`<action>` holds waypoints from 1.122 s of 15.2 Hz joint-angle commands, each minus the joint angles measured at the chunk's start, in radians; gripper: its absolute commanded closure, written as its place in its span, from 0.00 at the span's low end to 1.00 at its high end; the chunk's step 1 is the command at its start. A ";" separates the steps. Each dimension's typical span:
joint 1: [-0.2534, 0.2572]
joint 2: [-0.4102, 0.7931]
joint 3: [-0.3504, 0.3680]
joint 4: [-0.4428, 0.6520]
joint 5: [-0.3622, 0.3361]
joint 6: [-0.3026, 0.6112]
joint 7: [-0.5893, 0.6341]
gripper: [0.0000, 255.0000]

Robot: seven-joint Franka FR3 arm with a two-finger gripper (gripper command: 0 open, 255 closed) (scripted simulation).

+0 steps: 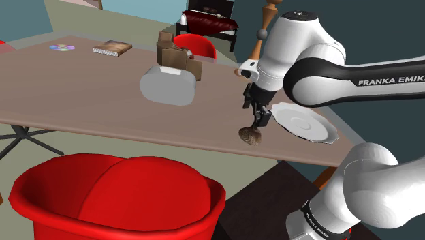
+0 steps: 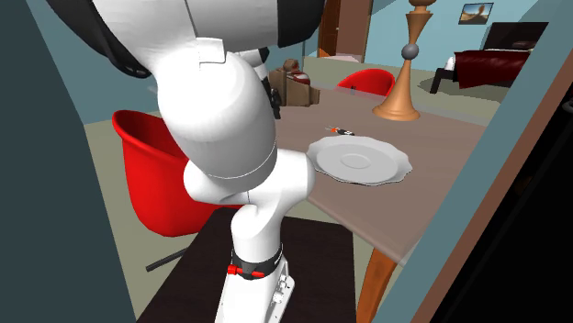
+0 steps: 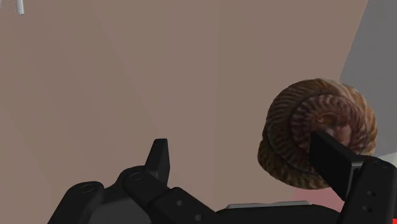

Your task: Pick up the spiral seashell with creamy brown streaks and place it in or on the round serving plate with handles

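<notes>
the gripper (image 3: 240, 149) is hanging wide open, gripping nothing, with the spiral seashell (image 3: 316, 130) lying just beside the plate (image 1: 303, 124), sitting under one fingertip (image 3: 331, 160) rather than between the two.

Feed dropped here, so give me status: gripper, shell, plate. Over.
Black two-finger gripper open. Brown streaked spiral seashell on the tan table, beside one finger, unheld. White scalloped round plate close by; nothing seen between.

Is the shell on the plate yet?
No, the shell sits by the table's edge under the gripper, apart from the plate.
</notes>
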 commanded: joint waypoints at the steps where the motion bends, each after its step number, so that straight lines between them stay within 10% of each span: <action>1: -0.001 0.002 0.001 -0.015 0.002 -0.030 0.000 0.00; 2: -0.004 0.018 -0.001 -0.008 -0.001 -0.020 -0.002 1.00; 11: -0.002 0.014 0.000 -0.014 0.001 -0.019 0.000 1.00; 12: -0.002 0.014 0.000 -0.014 0.001 -0.019 0.000 0.00; 13: 0.032 0.125 -0.203 0.139 0.196 -0.209 -0.197 0.00; 14: 0.015 0.064 -0.082 0.055 0.042 -0.073 -0.052 0.00; 15: 0.002 0.064 -0.070 0.055 0.050 -0.072 -0.058 0.00; 17: -0.013 0.016 -0.163 0.052 0.229 -0.160 0.010 0.00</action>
